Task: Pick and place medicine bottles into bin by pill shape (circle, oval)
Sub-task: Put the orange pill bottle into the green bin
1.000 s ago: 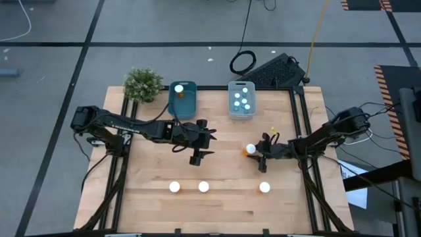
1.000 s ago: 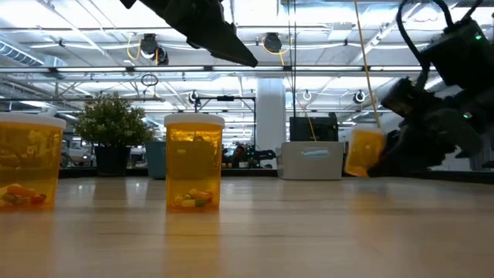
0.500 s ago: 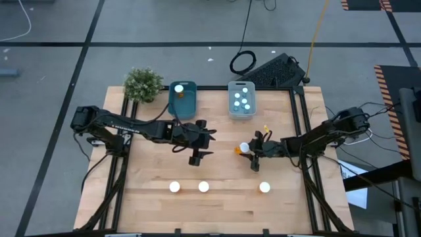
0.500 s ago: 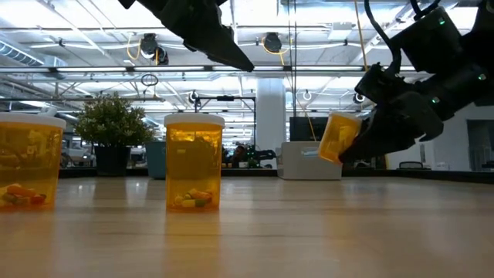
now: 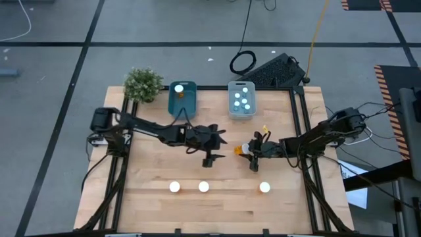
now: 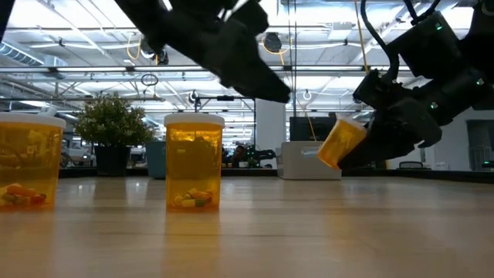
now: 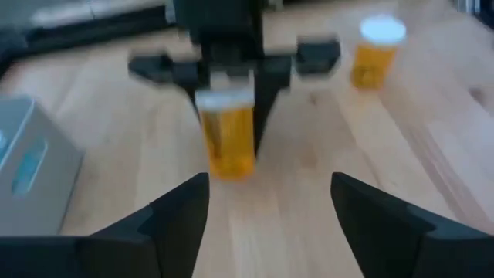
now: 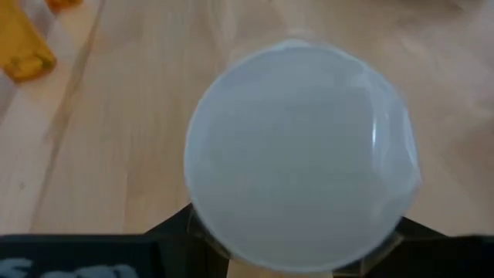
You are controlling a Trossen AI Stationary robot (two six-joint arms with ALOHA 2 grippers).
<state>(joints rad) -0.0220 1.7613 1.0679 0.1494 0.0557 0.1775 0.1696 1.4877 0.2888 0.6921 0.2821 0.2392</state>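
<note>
My right gripper is shut on an amber medicine bottle with a white cap, held above the middle of the table. My left gripper hangs open just to the left of it, facing the bottle and touching nothing. Three more amber bottles stand upright on their bases near the front edge. At the far edge a teal bin holds one bottle, and a pale bin holds several. My right gripper pinches the bottle's upper body just under the cap between its two fingers. The fingers slant down from above and from the table's right. The bottle hangs below them, lifted clear of the table, with its base tipped toward the table's left.
A potted plant stands at the far left corner beside the teal bin. Bare wood lies between the arms and the front row of bottles. A keyboard and cables lie beyond the table's far edge.
My right gripper has carried the bottle up and toward the table's left, and the bottle has tipped further, its base swinging left. My left gripper has moved toward the table's right, closer to the held bottle.
</note>
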